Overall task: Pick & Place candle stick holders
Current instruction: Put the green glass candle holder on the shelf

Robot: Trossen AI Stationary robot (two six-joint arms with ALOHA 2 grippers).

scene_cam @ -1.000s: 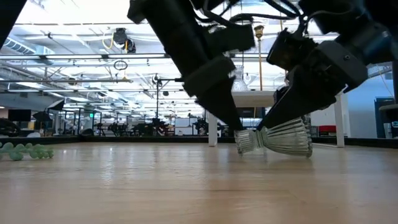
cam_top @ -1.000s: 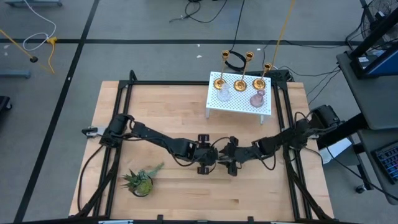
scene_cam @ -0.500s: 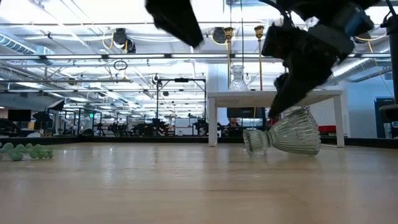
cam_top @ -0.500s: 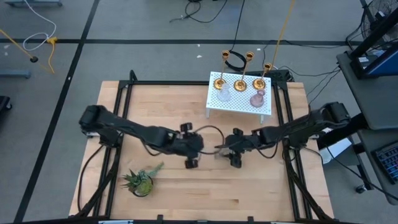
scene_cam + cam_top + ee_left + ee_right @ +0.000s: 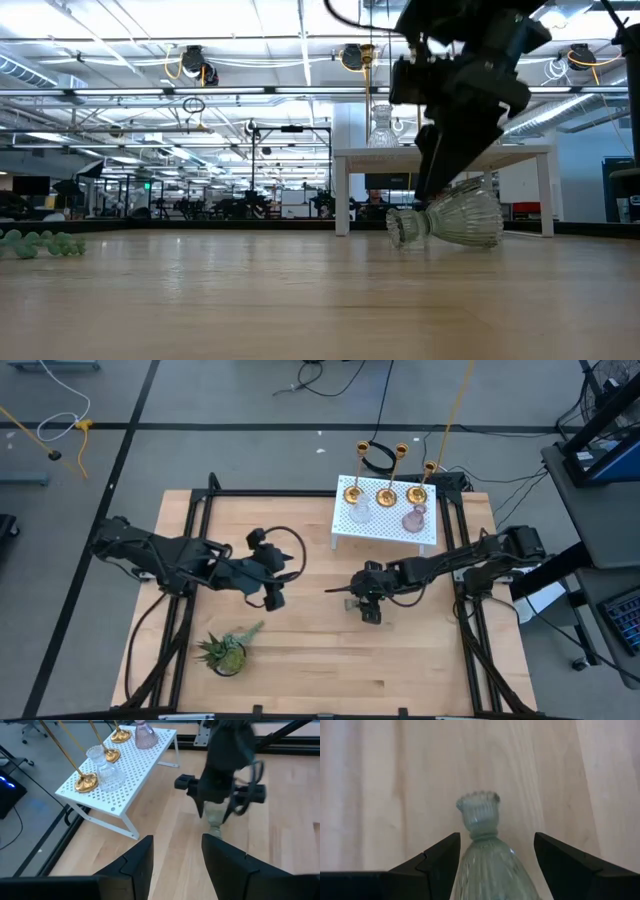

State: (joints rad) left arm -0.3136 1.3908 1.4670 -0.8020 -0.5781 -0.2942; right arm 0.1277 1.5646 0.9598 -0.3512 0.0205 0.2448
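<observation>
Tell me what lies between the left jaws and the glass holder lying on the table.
In the high view, only bare wood separates the left gripper from the greenish glass holder under the right gripper.

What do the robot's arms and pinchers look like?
Both arms are black and jointed, with thin black cables looping beside them. The left gripper and the right gripper each end in two flat, dark, wedge-shaped fingers. No markings show.
</observation>
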